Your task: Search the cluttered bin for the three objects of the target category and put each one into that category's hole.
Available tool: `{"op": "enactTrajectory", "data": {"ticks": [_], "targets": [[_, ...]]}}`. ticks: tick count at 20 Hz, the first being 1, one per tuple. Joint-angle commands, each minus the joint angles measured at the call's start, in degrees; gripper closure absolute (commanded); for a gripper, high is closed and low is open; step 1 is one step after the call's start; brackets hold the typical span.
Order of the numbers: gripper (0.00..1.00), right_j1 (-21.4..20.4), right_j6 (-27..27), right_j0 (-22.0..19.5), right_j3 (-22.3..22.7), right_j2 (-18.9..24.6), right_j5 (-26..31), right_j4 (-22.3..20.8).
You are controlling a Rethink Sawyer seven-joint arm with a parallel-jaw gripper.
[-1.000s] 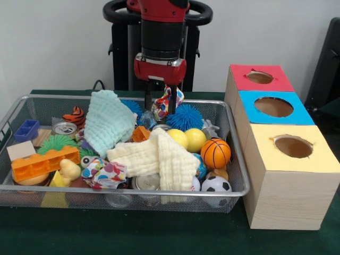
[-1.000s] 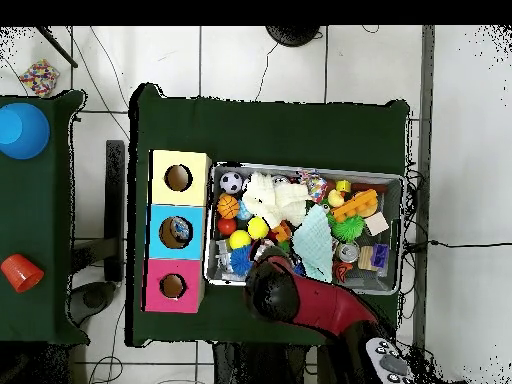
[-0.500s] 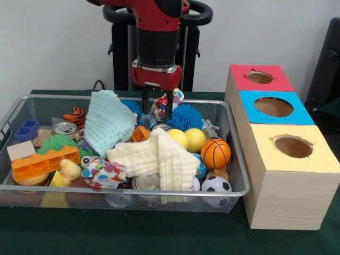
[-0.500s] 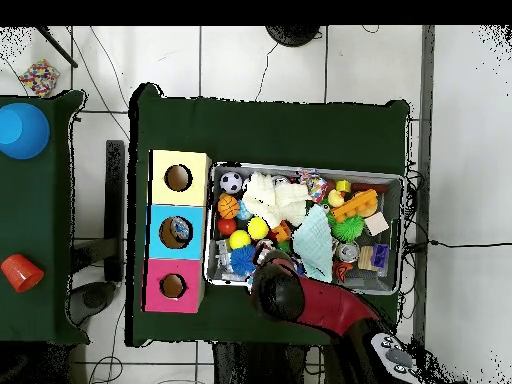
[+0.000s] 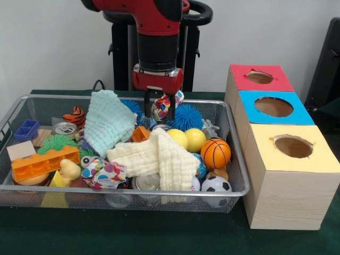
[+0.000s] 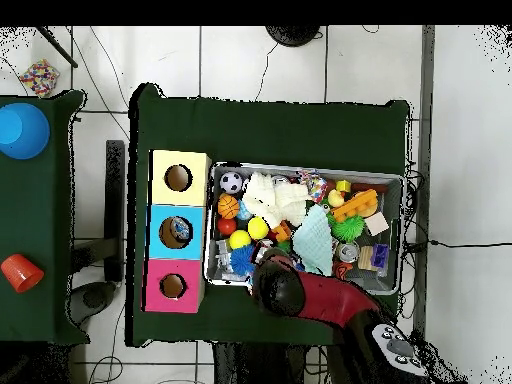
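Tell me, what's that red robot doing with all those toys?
The robot's end effector is open at a colourful patterned cloth, just above the back of the wire bin. The bin is full of balls, cloths, cans and blocks. Beside it stand three boxes with holes, red, blue and yellow.

Sawyer arm (image 5: pixel 158 32): glossy red shell over a black cylindrical wrist section, ending in a red collar with a thin silver band. Gripper (image 5: pixel 159 108): two slim black fingers below the collar. Black pedestal behind carries a black ring-shaped handle.
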Motion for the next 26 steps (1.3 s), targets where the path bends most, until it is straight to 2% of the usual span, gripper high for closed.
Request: {"op": "enactTrajectory", "data": {"ticks": [1,5,26], "targets": [[0.00,2.2,-2.3,-3.0,-6.8,8.0,6.4,-3.3],[0.00,3.2,-3.0,-4.7,-8.2,10.2,7.8,-4.2],[0.00,2.7,-1.0,-4.7,-8.6,10.2,8.7,-5.9]]}}
